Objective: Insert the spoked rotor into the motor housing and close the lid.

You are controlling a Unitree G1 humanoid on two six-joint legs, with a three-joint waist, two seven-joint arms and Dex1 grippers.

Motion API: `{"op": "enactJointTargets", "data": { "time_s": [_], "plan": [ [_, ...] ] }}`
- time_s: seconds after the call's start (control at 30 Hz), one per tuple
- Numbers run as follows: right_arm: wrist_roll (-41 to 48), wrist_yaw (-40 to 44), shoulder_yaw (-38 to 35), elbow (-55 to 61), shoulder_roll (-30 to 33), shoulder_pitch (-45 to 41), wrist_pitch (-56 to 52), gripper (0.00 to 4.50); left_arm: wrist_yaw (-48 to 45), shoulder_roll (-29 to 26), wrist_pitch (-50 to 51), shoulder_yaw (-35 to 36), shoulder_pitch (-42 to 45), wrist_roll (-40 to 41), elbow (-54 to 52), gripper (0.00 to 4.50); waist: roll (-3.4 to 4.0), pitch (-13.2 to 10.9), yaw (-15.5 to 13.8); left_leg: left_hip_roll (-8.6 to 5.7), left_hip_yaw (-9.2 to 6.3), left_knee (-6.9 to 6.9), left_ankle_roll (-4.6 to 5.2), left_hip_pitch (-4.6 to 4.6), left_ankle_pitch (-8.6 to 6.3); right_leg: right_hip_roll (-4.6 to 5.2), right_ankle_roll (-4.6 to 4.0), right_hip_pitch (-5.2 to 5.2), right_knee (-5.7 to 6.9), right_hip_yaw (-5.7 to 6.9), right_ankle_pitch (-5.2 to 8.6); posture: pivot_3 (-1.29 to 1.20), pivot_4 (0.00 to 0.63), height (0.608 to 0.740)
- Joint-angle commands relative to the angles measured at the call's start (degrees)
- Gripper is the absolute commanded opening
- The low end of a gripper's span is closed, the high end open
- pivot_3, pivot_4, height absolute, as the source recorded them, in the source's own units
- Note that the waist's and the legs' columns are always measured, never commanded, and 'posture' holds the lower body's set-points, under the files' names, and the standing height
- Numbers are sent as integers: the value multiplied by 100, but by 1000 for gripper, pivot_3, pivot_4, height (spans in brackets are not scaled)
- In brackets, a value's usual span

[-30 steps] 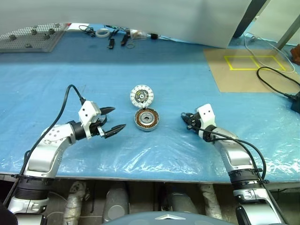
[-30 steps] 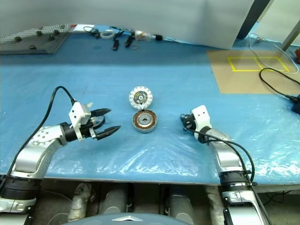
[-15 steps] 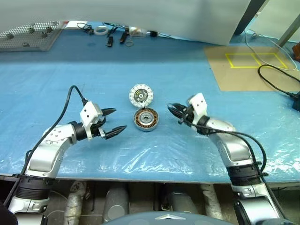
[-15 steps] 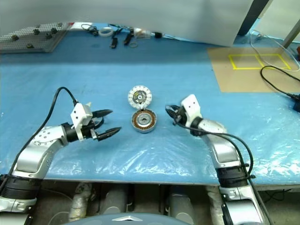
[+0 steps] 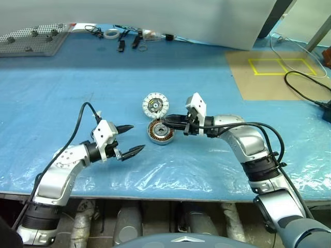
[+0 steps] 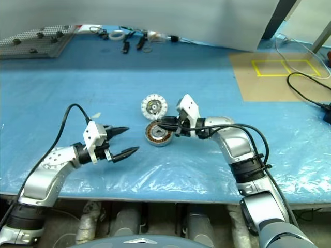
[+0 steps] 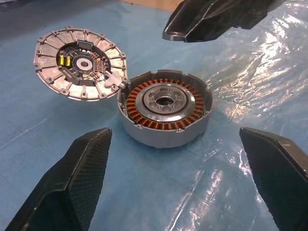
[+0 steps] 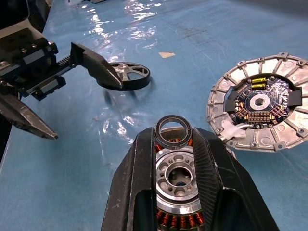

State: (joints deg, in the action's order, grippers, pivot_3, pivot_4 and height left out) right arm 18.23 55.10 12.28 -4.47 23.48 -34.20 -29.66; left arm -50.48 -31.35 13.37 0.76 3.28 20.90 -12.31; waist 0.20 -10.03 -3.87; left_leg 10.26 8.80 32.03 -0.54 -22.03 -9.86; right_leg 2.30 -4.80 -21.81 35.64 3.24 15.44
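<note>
Our left gripper (image 5: 130, 140) hangs low with its two black fingers spread wide and nothing between them. Our right gripper (image 5: 166, 120) points left, fingers nearly together, pinching a small dark ring (image 8: 173, 132) at their tips.

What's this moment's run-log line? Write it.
right gripper: shut on black ring over motor housing | left gripper: open | lid: beside housing, segmented face up | spoked rotor: on table
</note>
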Motion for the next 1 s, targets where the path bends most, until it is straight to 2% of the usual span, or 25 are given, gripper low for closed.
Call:
{"op": "enactJointTargets", "data": {
  "time_s": [0.03, 0.17, 0.47, 1.0],
  "plan": [
    [-80, 276, 144, -75, 14, -24, 256, 664, 210, 21, -123, 164, -261, -17, -307, 4500, 0, 0, 0, -1, 0, 0, 1, -1, 1, 0, 5, 0, 0, 0, -3, 0, 150, 740],
    [-258, 412, 306, -353, -62, 27, 518, 664, 455, 89, -253, 221, -480, -66, -356, 4500, 0, 0, -4, 1, -1, 2, 6, -2, -2, 0, 6, -1, 1, 2, -4, 0, 150, 740],
    [-517, 451, 332, -863, -263, -106, 883, 664, 943, 669, -593, 113, -676, -163, -231, 4500, -1, 0, -4, 3, -1, 18, 24, -2, -11, 1, -6, 6, 5, 3, 2, 0, 150, 740],
    [-797, 207, 223, -1365, -431, -256, 1184, 664, 915, 787, -737, 42, -701, -193, 53, 4500, -1, 0, -2, 4, -2, 19, 36, -1, -5, 0, -7, 4, 8, 3, 2, 0, 150, 740]
  ]
}}
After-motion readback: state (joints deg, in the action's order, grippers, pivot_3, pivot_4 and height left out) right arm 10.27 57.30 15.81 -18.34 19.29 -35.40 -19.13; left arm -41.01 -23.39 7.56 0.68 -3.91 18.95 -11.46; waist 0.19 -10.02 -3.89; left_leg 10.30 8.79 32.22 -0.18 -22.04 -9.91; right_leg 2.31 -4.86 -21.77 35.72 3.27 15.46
